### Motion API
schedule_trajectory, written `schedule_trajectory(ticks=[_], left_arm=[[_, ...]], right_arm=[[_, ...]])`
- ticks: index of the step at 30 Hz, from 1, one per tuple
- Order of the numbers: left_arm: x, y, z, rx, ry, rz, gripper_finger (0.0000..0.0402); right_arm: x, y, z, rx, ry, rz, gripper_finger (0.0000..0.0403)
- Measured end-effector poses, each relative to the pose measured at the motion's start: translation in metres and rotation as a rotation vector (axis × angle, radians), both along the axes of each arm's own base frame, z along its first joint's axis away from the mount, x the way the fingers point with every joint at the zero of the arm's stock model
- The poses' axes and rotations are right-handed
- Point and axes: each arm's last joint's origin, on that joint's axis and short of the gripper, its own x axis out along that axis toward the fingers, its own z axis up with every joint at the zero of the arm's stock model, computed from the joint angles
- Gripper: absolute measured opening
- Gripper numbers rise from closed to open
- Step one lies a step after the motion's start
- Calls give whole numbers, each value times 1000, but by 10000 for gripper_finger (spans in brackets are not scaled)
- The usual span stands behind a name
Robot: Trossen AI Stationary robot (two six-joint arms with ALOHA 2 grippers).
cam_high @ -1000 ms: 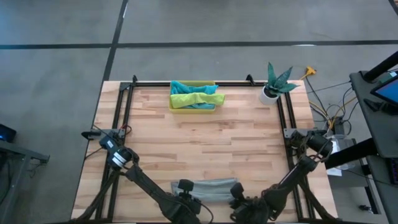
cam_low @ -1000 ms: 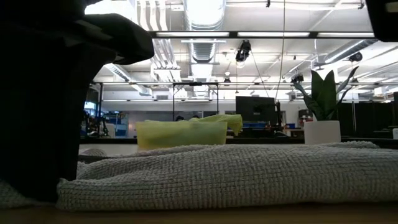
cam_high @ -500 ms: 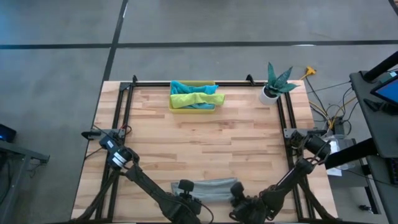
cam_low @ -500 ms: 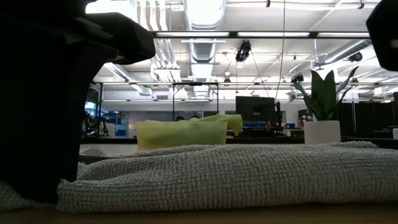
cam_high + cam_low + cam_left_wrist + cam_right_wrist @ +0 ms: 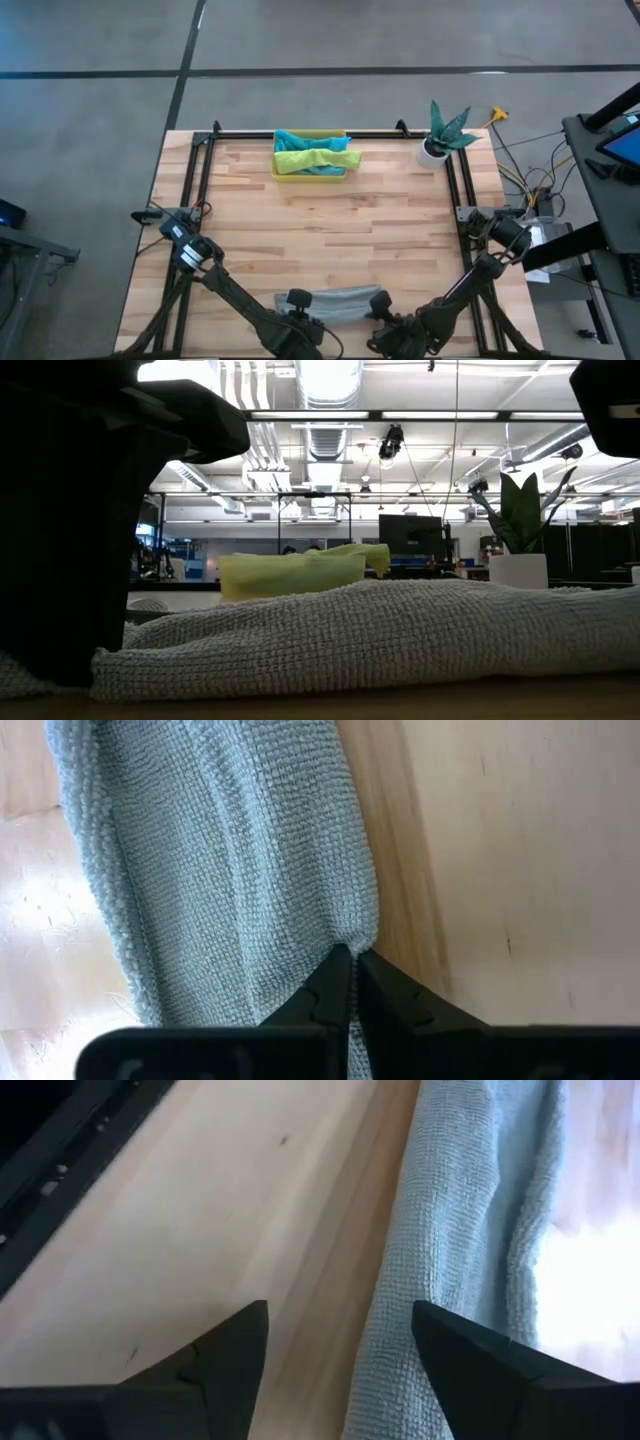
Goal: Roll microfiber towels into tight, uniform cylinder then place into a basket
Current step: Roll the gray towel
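Since the earlier frames, the right gripper (image 5: pixel 340 1345) has released: its fingers (image 5: pixel 235 1345) now stand wide apart over the wood, one beside the towel's edge and the other over the cloth. In the low view the grey towel (image 5: pixel 380 630) bulges higher across the right half of the frame than before.

Left gripper (image 5: pixel 350 982) — fingers pressed together, pinching the edge of the grey towel at a small pucker in the weave. In the high view this towel (image 5: pixel 340 303) lies as a loose, flattened roll at the bottom centre of the frame, between the two grippers.

Basket (image 5: pixel 277 170) — yellow, at the upper centre of the table (image 5: pixel 300 240), well apart from the grey towel. It holds a teal towel (image 5: pixel 292 139) and a lime green towel (image 5: pixel 318 158). A white potted plant (image 5: pixel 440 135) stands at the upper right.
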Motion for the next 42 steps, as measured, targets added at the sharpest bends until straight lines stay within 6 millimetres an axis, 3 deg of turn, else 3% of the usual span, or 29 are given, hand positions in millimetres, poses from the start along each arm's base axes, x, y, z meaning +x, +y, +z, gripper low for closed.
schedule_trajectory(ticks=[4, 9, 21, 26, 32, 37, 42], left_arm=[[0, 0, 0, 0, 0, 0, 1], [0, 0, 1, -2, -1, 1, 1], [-3, 1, 26, -53, -50, 6, 1], [-3, 1, 26, -96, -22, 14, 1], [-4, -1, 26, -111, -17, 9, 1], [-4, -2, 27, -120, -24, 6, 1], [-5, -3, 26, -120, -22, 3, 1]], right_arm=[[0, -3, -4, -46, -20, -18, 240], [0, -9, -8, -69, -11, -33, 206], [-2, -16, -15, -97, 17, -32, 20], [-1, -16, -7, -46, 48, -13, 10], [0, -11, 28, 110, 81, 89, 9], [5, -20, 46, 252, 151, 131, 9], [13, -34, 33, 322, 239, 77, 9]])
